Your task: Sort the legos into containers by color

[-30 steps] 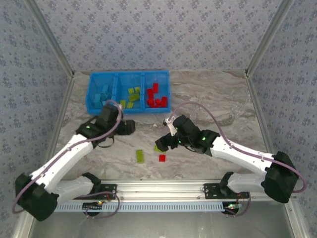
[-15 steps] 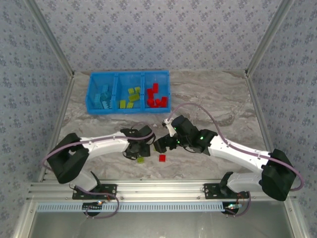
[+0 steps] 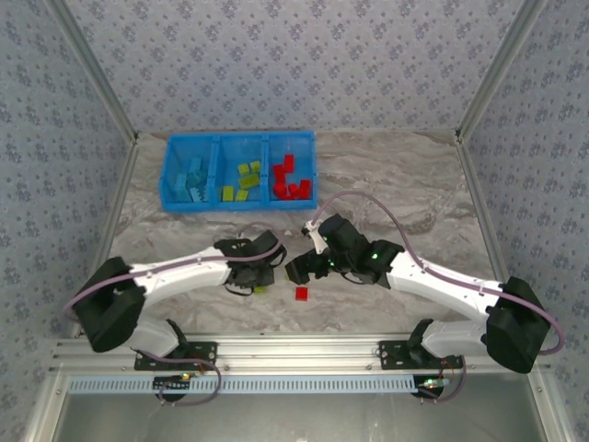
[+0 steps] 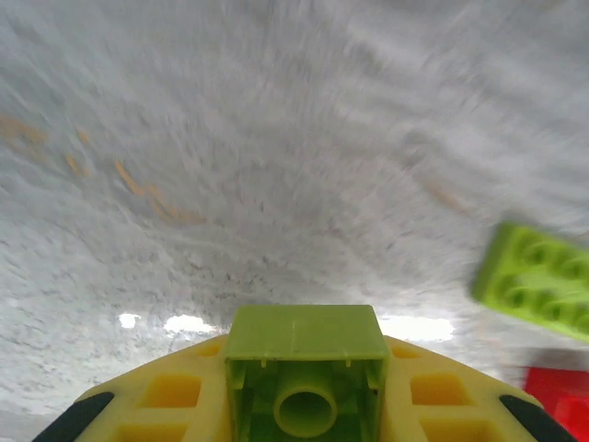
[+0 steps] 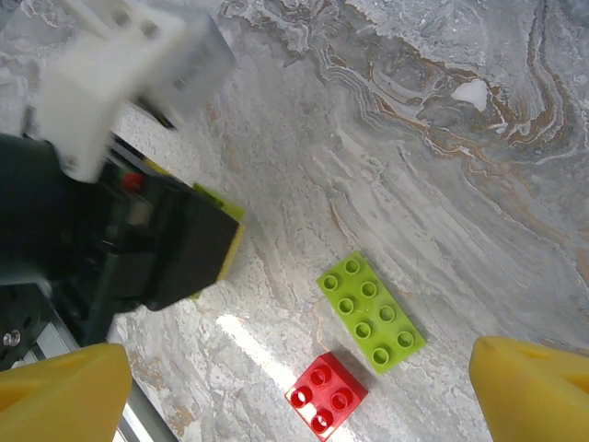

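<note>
Pickup step: your left gripper point(image 3: 255, 279) clamps a lime brick point(image 4: 305, 368), centre frame. Right gripper point(image 5: 294, 378) gapes wide above green plate point(image 5: 371, 311) and red brick point(image 5: 327, 394). Next, I judge: carry the lime brick to the middle bin point(image 3: 241, 152), upper left.

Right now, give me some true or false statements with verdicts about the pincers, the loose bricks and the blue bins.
1. The left pincer grips a lime green plastic brick. True.
2. The right pincer holds the small red four-stud plastic brick. False: it is open, and that brick lies on the marbled tabletop.
3. A flat lime green eight-stud brick lies next to that red brick. True.
4. In the row of bright blue plastic bins, the binned red bricks sit in the left compartment. False: they are in the right one.
</note>
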You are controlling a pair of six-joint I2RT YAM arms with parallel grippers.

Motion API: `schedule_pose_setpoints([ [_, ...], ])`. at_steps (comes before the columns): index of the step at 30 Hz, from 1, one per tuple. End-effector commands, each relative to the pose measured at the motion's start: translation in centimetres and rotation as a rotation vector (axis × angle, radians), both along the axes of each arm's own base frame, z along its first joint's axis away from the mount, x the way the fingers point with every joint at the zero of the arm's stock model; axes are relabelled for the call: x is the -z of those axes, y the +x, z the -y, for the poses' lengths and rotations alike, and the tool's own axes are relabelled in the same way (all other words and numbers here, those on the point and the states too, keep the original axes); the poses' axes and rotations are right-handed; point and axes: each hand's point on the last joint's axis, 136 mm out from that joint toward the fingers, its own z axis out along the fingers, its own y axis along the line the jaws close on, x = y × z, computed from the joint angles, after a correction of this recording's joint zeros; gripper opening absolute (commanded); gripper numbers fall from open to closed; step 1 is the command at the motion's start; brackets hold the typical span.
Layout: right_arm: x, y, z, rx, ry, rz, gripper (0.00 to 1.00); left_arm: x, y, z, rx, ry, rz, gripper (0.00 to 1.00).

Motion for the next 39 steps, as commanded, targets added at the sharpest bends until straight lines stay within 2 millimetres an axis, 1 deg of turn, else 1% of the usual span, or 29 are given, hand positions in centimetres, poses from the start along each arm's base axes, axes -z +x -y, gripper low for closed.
schedule_pose_setpoints([
  [1, -2.4, 0.4, -0.1, 0.021, 0.039, 0.041, 0.97, -6.1, 4.6, -1.8, -0.036, -0.002, 0.218, 0.19],
  [3, -2.9, 0.8, 0.0, 0.037, 0.052, 0.069, 0.97, -9.5, 7.8, -3.9, -0.071, 0.021, 0.337, 0.17],
  [5, -3.1, 1.1, 0.2, 0.053, 0.058, 0.086, 0.97, -12.1, 11.0, -5.7, -0.110, 0.042, 0.441, 0.16],
  [6, -3.1, 1.2, 0.2, 0.059, 0.059, 0.087, 0.97, -13.2, 12.7, -6.6, -0.132, 0.052, 0.483, 0.15],
  [8, -3.0, 1.1, 0.3, 0.066, 0.060, 0.081, 0.97, -14.6, 15.8, -8.0, -0.165, 0.083, 0.528, 0.15],
  [10, -3.0, 1.1, 0.5, 0.078, 0.062, 0.077, 0.97, -15.3, 18.9, -9.0, -0.188, 0.130, 0.545, 0.15],
  [13, -2.9, 1.0, 1.2, 0.111, 0.067, 0.079, 0.97, -15.2, 23.6, -9.3, -0.189, 0.188, 0.547, 0.15],
  [15, -2.9, 0.9, 1.7, 0.132, 0.073, 0.083, 0.97, -14.2, 26.5, -9.2, -0.185, 0.221, 0.534, 0.17],
  [16, -2.9, 0.9, 2.0, 0.140, 0.074, 0.083, 0.97, -14.1, 27.7, -9.2, -0.192, 0.242, 0.534, 0.18],
  [18, -2.9, 0.7, 2.5, 0.153, 0.071, 0.081, 0.97, -13.2, 30.0, -9.5, -0.204, 0.282, 0.518, 0.20],
  [20, -2.9, 0.5, 2.9, 0.166, 0.069, 0.080, 0.97, -12.3, 32.0, -9.8, -0.219, 0.296, 0.506, 0.22],
  [22, -3.1, 0.4, 3.3, 0.178, 0.074, 0.084, 0.97, -11.7, 33.5, -10.2, -0.233, 0.304, 0.491, 0.24],
  [24, -3.3, 0.4, 3.7, 0.192, 0.075, 0.090, 0.97, -11.5, 34.6, -10.3, -0.231, 0.312, 0.477, 0.31],
  [26, -3.2, 0.4, 4.0, 0.203, 0.070, 0.092, 0.97, -11.5, 35.1, -10.1, -0.210, 0.320, 0.463, 0.36],
  [28, -3.3, 0.6, 4.0, 0.208, 0.073, 0.095, 0.97, -11.9, 35.1, -9.8, -0.188, 0.312, 0.453, 0.44],
  [31, -3.1, 0.9, 3.6, 0.211, 0.074, 0.098, 0.98, -13.0, 34.3, -9.4, -0.174, 0.290, 0.453, 0.50],
  [33, -2.7, 1.2, 3.3, 0.205, 0.067, 0.093, 0.98, -14.0, 33.2, -8.9, -0.156, 0.255, 0.456, 0.56],
  [35, -2.3, 1.5, 2.9, 0.199, 0.057, 0.084, 0.98, -15.4, 31.9, -8.2, -0.134, 0.211, 0.471, 0.57],
  [37, -2.0, 1.9, 2.5, 0.194, 0.043, 0.080, 0.98, -17.2, 29.9, -7.0, -0.096, 0.175, 0.497, 0.57],
  [39, -1.3, 2.4, 2.2, 0.192, 0.017, 0.077, 0.98, -19.2, 27.0, -5.5, -0.038, 0.142, 0.544, 0.57],
])
